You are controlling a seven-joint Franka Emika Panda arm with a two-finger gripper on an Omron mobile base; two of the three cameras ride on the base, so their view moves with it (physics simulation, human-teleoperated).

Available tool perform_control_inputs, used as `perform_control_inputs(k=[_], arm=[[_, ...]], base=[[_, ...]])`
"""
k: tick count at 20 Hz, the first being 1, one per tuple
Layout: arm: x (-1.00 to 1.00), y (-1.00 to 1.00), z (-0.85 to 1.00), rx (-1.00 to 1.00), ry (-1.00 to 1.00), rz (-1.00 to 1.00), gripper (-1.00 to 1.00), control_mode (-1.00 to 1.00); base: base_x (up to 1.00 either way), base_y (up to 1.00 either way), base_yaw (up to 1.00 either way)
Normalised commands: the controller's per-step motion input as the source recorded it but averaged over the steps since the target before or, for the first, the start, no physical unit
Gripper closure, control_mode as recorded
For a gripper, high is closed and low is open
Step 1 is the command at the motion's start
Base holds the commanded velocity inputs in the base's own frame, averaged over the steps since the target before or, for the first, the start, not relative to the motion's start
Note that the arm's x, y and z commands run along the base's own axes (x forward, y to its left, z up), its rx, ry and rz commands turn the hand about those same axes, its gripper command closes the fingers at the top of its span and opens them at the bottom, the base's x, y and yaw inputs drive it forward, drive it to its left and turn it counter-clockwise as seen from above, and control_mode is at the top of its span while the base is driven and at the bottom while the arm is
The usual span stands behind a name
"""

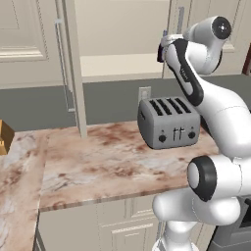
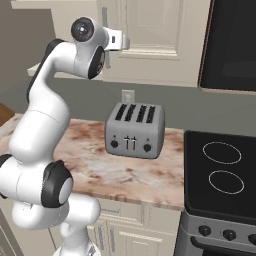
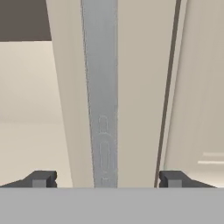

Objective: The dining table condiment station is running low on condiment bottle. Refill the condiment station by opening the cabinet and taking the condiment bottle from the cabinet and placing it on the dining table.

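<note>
claw (image 3: 104,179) released, fingertips (image 3: 41,178) spread either side of silver bar handle (image 3: 100,87), not touching | cabinet (image 1: 215,54) at 12 o'clock above bench (image 1: 98,162) | toaster (image 1: 169,122) on bench, 6 o'clock of claw

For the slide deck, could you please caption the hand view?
Open gripper lined up on the cabinet's vertical silver bar handle, fingertips straddling it without contact.
</note>
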Motion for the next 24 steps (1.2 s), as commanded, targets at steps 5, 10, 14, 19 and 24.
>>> perform_control_inputs(k=[5, 10, 14, 19, 24], arm=[[0.0, 0.0, 0.0, 0.0, 0.0, 0.0, 1.0, -1.0], [0.0, 0.0, 0.0, 0.0, 0.0, 0.0, 1.0, -1.0], [0.0, 0.0, 0.0, 0.0, 0.0, 0.0, 1.0, -1.0], [-0.1, 0.0, 0.0, 0.0, 0.0, 0.0, 1.0, -1.0], [-0.73, 0.0, 0.0, 0.0, -0.06, -0.04, 1.0, -1.0]], base=[[0.0, 0.0, 0.0], [0.0, 0.0, 0.0], [0.0, 0.0, 0.0], [0.0, 0.0, 0.0], [0.0, 0.0, 0.0]])
